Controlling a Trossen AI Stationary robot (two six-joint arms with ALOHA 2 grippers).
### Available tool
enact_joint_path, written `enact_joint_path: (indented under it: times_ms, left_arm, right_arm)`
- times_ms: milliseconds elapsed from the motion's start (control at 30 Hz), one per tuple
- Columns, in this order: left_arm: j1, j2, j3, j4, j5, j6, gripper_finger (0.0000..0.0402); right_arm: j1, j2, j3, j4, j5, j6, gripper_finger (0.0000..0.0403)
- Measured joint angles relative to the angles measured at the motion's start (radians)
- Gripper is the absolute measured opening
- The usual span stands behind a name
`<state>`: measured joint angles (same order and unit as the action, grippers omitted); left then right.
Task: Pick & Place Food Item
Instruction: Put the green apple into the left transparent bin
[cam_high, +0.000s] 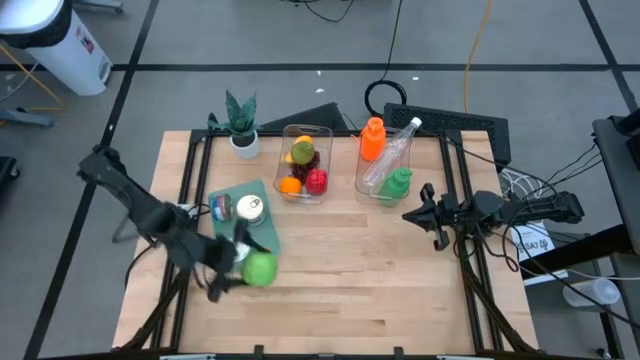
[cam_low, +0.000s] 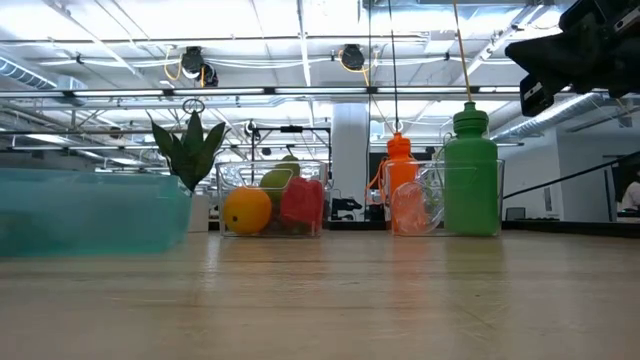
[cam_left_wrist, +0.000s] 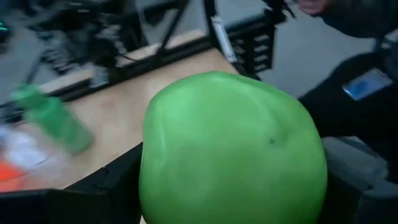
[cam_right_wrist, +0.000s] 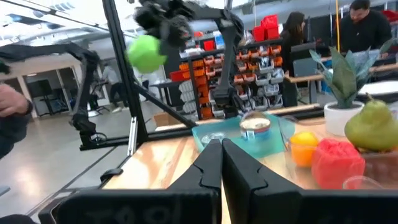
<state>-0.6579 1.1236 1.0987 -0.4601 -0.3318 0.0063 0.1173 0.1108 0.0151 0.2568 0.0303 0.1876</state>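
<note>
A round green apple (cam_high: 260, 269) sits between the fingers of my left gripper (cam_high: 250, 270), above the table's near left part and just near of a teal tray (cam_high: 262, 190). In the right wrist view the apple (cam_right_wrist: 145, 53) hangs well above the tabletop. It fills the left wrist view (cam_left_wrist: 233, 149). A clear bin (cam_high: 322, 132) at the far middle holds an orange, a red fruit and a green pear. My right gripper (cam_high: 412, 214) waits shut at the table's right side, its fingers (cam_right_wrist: 221, 163) together and touching nothing. My left gripper pinches the apple by two opposite sides (cam_left_wrist: 149, 168) between its two fingers (cam_left_wrist: 106, 186). The fingers come from the table's left, slanting a little downward. The apple is lifted clear of the table and the tray.
Three tins (cam_high: 248, 208) lie in the teal tray. A potted plant (cam_high: 241, 122) stands at the far left. A second clear bin (cam_high: 362, 185) holds an orange bottle (cam_high: 372, 138), a green bottle (cam_high: 397, 181) and a clear one. People show beyond the table (cam_right_wrist: 360, 25). Bare wood lies near and middle.
</note>
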Motion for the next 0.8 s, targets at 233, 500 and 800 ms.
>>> enact_joint_path:
  times_ms: [233, 500, 800]
  left_arm:
    - [0.002, -0.375, -0.312, 0.130, -0.141, -0.028, 0.0316]
    - [0.002, -0.723, -0.718, 0.519, -0.281, 0.005, 0.0319]
    - [0.003, -0.917, -1.000, 0.813, -0.297, 0.109, 0.0317]
  right_arm:
    - [0.000, 0.000, 0.000, 0.015, 0.000, -0.017, 0.0000]
    - [0.000, 0.000, 0.000, 0.019, 0.001, -0.034, 0.0000]
    - [0.000, 0.000, 0.000, 0.038, 0.002, -0.079, 0.0000]
